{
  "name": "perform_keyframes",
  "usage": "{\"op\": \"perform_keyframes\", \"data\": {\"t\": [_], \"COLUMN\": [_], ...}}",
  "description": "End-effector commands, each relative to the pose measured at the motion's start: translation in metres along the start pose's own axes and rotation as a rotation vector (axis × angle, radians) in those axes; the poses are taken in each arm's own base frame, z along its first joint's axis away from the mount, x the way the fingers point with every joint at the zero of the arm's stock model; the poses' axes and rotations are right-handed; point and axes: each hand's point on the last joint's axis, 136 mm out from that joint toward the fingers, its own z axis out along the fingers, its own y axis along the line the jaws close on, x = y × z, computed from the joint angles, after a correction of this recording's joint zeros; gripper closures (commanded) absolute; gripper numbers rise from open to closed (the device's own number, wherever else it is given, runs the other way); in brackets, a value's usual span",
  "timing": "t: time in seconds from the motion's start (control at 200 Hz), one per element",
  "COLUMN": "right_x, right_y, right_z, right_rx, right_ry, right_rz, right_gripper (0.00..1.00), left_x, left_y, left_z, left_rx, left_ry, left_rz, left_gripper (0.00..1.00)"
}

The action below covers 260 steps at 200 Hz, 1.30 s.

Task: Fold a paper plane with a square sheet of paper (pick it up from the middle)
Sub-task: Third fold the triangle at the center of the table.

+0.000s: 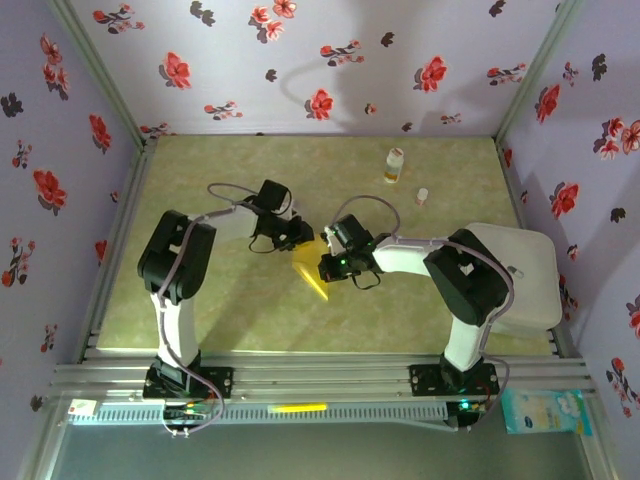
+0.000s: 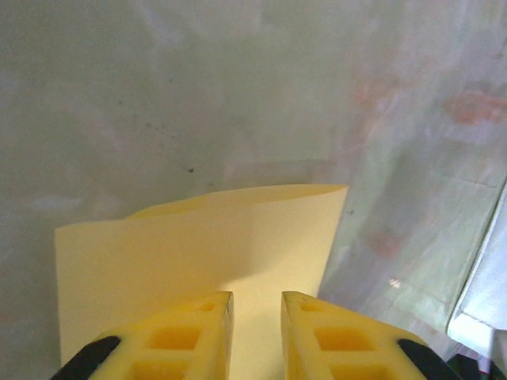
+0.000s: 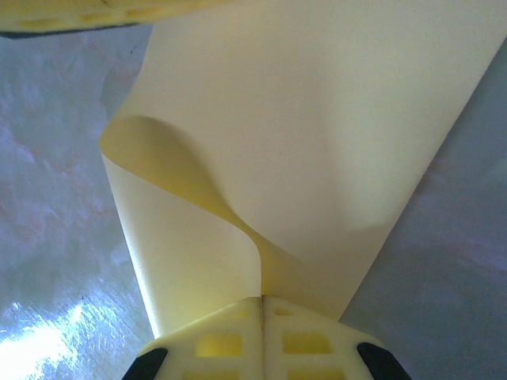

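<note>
While right jaws pinch the paper sheet (image 3: 317, 158), left jaws ajar over it

Both arms reach inward over the green table (image 1: 250, 320). Left gripper (image 1: 296, 238) and right gripper (image 1: 330, 263) sit close on either side of the yellow sheet of paper (image 1: 309, 270), which shows a pointed outline. White-and-orange bottle (image 1: 394, 165) stands upright, well apart, toward the far edge.
</note>
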Motion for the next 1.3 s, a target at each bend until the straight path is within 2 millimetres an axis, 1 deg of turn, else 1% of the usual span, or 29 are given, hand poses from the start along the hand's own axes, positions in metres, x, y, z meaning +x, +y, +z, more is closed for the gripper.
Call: {"op": "perform_keyframes", "data": {"t": [0.0,0.08,0.17,0.2,0.29,0.37,0.435,0.51,0.575,0.65,0.725,0.87,1.105,1.295], "right_x": [0.012,0.012,0.011,0.011,0.011,0.011,0.012,0.011,0.011,0.011,0.011,0.011,0.012,0.013], "right_y": [-0.014,-0.013,-0.013,-0.013,-0.012,-0.014,-0.014,-0.014,-0.013,-0.015,-0.014,-0.015,-0.016,-0.017], "right_z": [0.008,0.008,0.008,0.008,0.008,0.008,0.008,0.007,0.007,0.007,0.007,0.007,0.007,0.008], "right_rx": [0.04,0.038,0.037,0.036,0.035,0.04,0.042,0.041,0.042,0.046,0.046,0.048,0.053,0.056], "right_ry": [0.037,0.037,0.035,0.034,0.034,0.033,0.034,0.031,0.031,0.034,0.032,0.033,0.032,0.035], "right_rz": [0.003,0.001,0.001,0.002,0.002,0.005,0.008,0.008,0.005,0.009,0.009,0.009,0.015,0.017], "right_gripper": [1.0,1.0,1.0,1.0,1.0,1.0,1.0,1.0,1.0,1.0,1.0,1.0,1.0,1.0], "left_x": [-0.004,-0.001,0.005,0.008,0.017,0.026,0.035,0.045,0.053,0.063,0.068,0.075,0.079,0.084], "left_y": [-0.011,-0.012,-0.012,-0.012,-0.014,-0.019,-0.026,-0.029,-0.027,-0.019,-0.014,-0.008,-0.001,0.008], "left_z": [-0.016,-0.023,-0.031,-0.033,-0.04,-0.042,-0.042,-0.037,-0.032,-0.027,-0.022,-0.018,-0.016,-0.013], "left_rx": [0.015,0.018,0.032,0.04,0.081,0.138,0.189,0.215,0.216,0.202,0.188,0.165,0.144,0.094], "left_ry": [-0.05,-0.065,-0.086,-0.092,-0.107,-0.108,-0.108,-0.103,-0.097,-0.092,-0.083,-0.072,-0.06,-0.033], "left_rz": [0.011,0.006,-0.016,-0.024,-0.054,-0.082,-0.101,-0.121,-0.139,-0.156,-0.17,-0.173,-0.168,-0.151], "left_gripper": [0.77,0.77,0.83,0.85,1.0,1.0,1.0,1.0,1.0,1.0,1.0,1.0,1.0,1.0]}}
